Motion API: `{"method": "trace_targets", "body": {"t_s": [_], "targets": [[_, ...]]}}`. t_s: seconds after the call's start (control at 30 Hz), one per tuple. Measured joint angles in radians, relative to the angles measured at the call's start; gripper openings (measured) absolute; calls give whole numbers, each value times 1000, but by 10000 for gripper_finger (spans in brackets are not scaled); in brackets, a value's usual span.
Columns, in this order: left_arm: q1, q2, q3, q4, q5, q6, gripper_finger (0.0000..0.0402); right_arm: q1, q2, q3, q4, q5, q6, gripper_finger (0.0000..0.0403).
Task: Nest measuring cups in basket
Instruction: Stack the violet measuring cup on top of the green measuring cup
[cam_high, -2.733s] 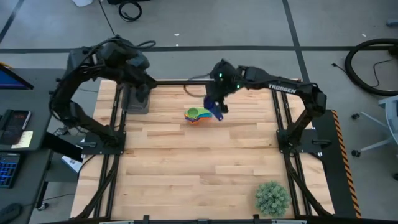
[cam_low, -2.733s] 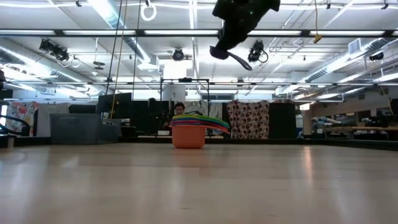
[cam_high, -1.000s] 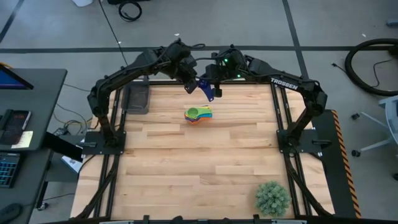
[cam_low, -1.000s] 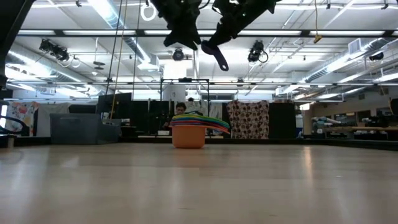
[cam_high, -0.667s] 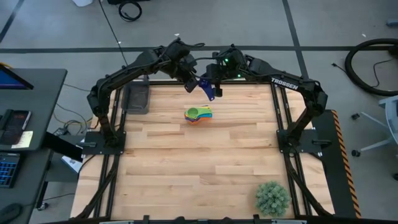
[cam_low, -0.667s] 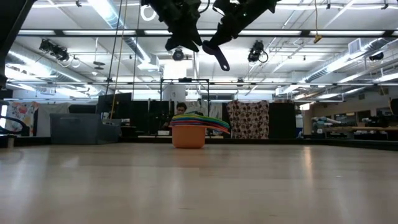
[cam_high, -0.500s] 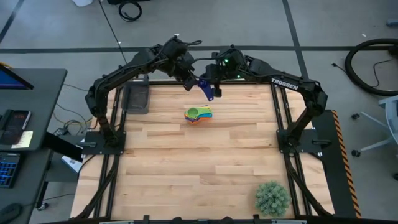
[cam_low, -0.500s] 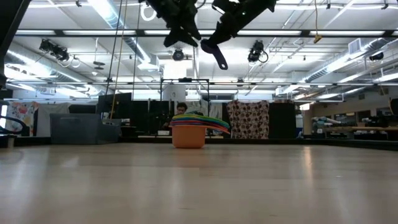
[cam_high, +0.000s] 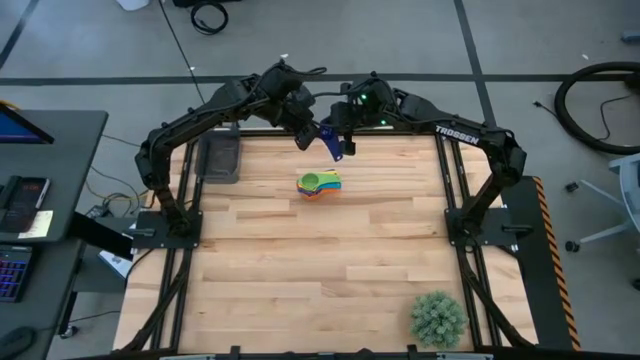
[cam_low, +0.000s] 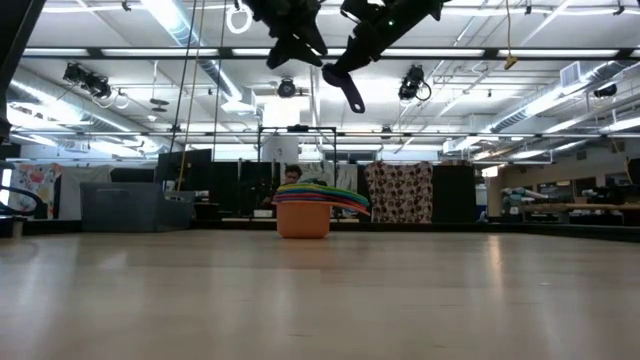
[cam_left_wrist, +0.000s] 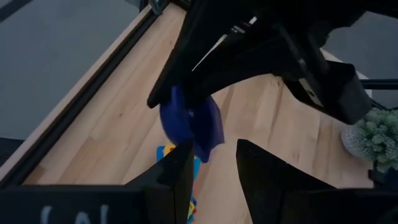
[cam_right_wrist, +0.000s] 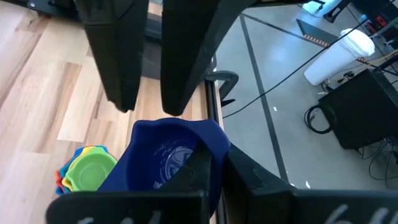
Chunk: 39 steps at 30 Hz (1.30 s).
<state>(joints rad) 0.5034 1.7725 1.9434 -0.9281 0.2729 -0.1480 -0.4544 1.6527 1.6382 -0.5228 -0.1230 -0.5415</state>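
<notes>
My right gripper (cam_high: 343, 135) hangs high over the table's far middle, shut on the dark blue measuring cup (cam_right_wrist: 165, 155). My left gripper (cam_high: 308, 130) is open and reaches in from the left. Its fingers (cam_right_wrist: 118, 74) stand just off the cup's (cam_left_wrist: 189, 124) left side, with a thin gap showing. The other measuring cups sit nested in a stack (cam_high: 319, 185), orange one at the bottom (cam_low: 303, 220), resting on the wood below the grippers. The dark basket (cam_high: 220, 158) rests on the table's far left corner. My right gripper pinches the dark blue cup by the wall of its bowl at the rim (cam_right_wrist: 211, 149), which runs into the gap between the two fingers. The cup is lifted clear, high above the stack, tilted, and its handle (cam_low: 352, 92) points down.
A spiky green plant ball (cam_high: 438, 318) sits at the near right corner. The wide middle and near part of the wooden table (cam_high: 320, 270) is bare. Black frame rails run along the table's left, right and far edges.
My left arm has swung from over the basket toward the right, up to the held cup, with its gripper open. My right gripper has carried the dark blue cup from above the stack a little toward the far edge. In the last second both have stayed nearly still.
</notes>
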Motion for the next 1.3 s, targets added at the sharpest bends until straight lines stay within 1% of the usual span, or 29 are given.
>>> {"method": "trace_targets", "body": {"t_s": [0.17, 0.3, 0.47, 0.63, 0.73, 0.87, 1.07, 1.3], "targets": [[4, 0, 0, 5, -8, 15, 126, 0, 0, 0, 0, 0, 0, 21], [4, 0, 0, 9, -35, 21, 126, 1, 0, 0, 0, 0, 0, 21], [4, 0, 0, 9, -37, 25, 126, 2, 0, 0, 15, 0, 0, 21], [4, 1, 0, 9, -88, 24, 126, 3, -1, 0, 14, 0, -1, 21], [4, 1, 0, 9, -92, 24, 126, 3, -1, 0, 14, 0, -1, 21], [4, 1, -41, 49, -86, 10, 126, 3, -1, -1, 5, 0, -6, 21], [2, 1, -152, 140, -17, -20, 126, 2, -1, -2, 12, 8, -15, 21], [3, 2, -169, 177, -12, -24, 126, 1, -1, -2, 13, 8, -15, 21]]}}
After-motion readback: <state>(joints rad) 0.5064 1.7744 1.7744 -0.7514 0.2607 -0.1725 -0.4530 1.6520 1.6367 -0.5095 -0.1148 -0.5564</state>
